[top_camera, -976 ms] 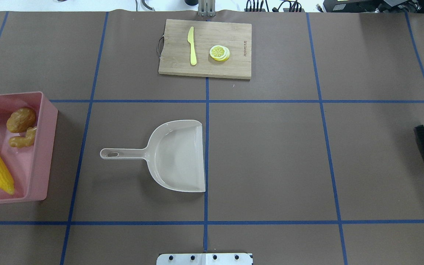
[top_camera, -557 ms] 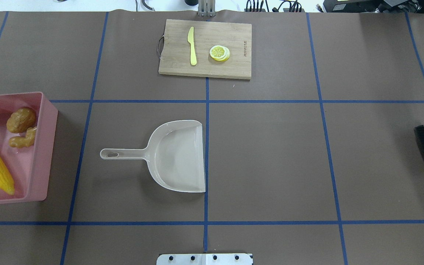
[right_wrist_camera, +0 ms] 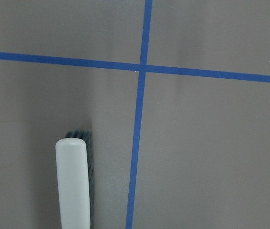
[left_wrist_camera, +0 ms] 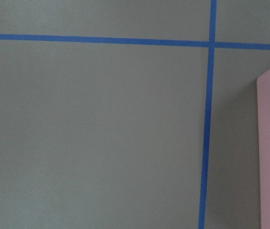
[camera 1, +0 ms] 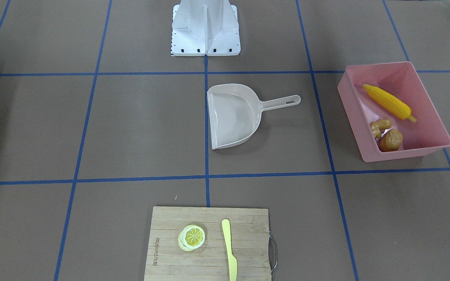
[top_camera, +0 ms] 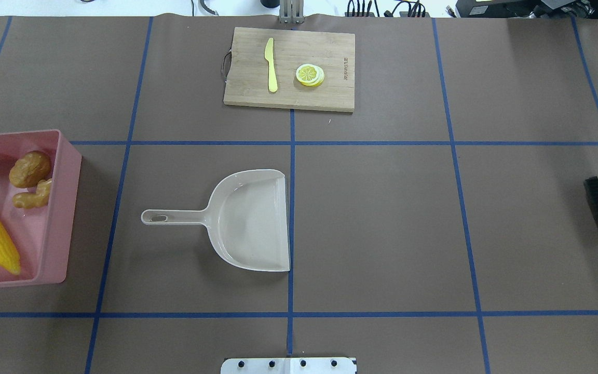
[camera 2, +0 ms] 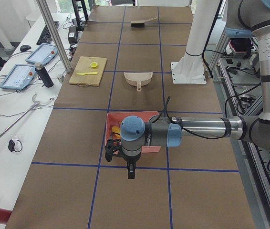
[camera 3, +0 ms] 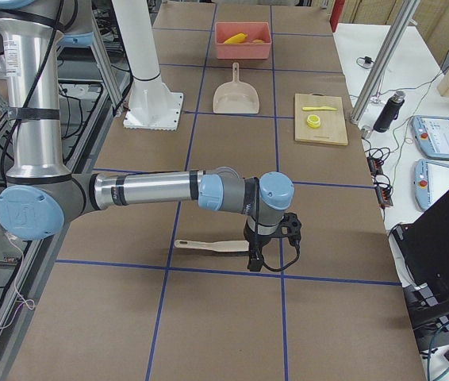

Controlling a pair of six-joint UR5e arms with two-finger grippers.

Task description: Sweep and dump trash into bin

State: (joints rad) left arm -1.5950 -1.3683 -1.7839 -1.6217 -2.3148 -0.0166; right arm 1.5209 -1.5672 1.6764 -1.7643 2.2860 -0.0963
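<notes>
We saw the ribbed yellow corn cob (camera 1: 389, 102) lying diagonally across the glossy floor of the rectangular pink plastic bin (camera 1: 404, 153). The knobbly ginger root (camera 1: 379, 127) and rounded brown potato (camera 1: 390, 140) touched in one corner. The bin sat at the tabletop's left end, well apart from the smooth beige dustpan (camera 1: 233, 117). The left claw (camera 2: 131, 172) hung beside the bin and the right claw (camera 3: 254, 262) beside the brush (camera 3: 209, 247). Both claws were empty, but we could not tell whether either was open or closed.

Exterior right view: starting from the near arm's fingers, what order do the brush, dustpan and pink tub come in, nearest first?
1. Brush: on the table just beside the right arm's fingers.
2. Dustpan: about mid-table.
3. Pink tub: at the far end.
</notes>
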